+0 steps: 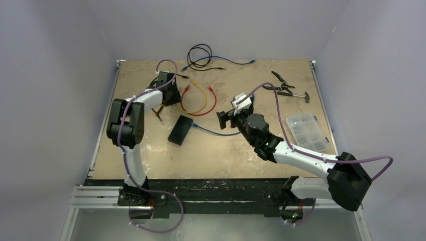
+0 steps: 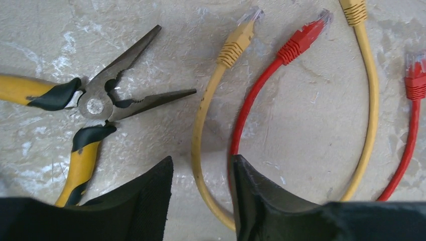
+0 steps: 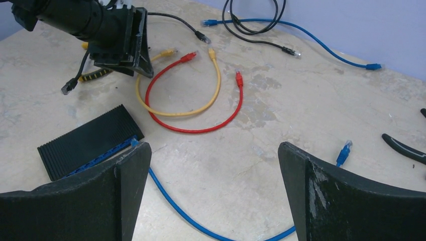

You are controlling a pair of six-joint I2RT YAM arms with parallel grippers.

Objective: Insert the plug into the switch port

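Left hand (image 2: 201,170), fingers apart, hangs over a yellow cable (image 2: 196,130) at 10 o'clock on the tabletop (image 1: 211,155). Centre-left lies the switch (image 1: 180,129), flat, its long axis running 1 to 7 o'clock, with a blue cable (image 1: 216,134) meeting its 4 o'clock edge. Right hand (image 3: 215,150), fingers wide apart, hovers near the cable's free plug (image 3: 344,149).

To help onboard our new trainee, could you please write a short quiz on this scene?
1. True or false: the right gripper is shut.
2. In the left wrist view, what lies between the fingers of the left gripper? A yellow cable; B pliers; C hammer.
3. What colour is the cable that reaches the switch?
Key: 1 false, it is open; 2 A; 3 blue, the blue cable.
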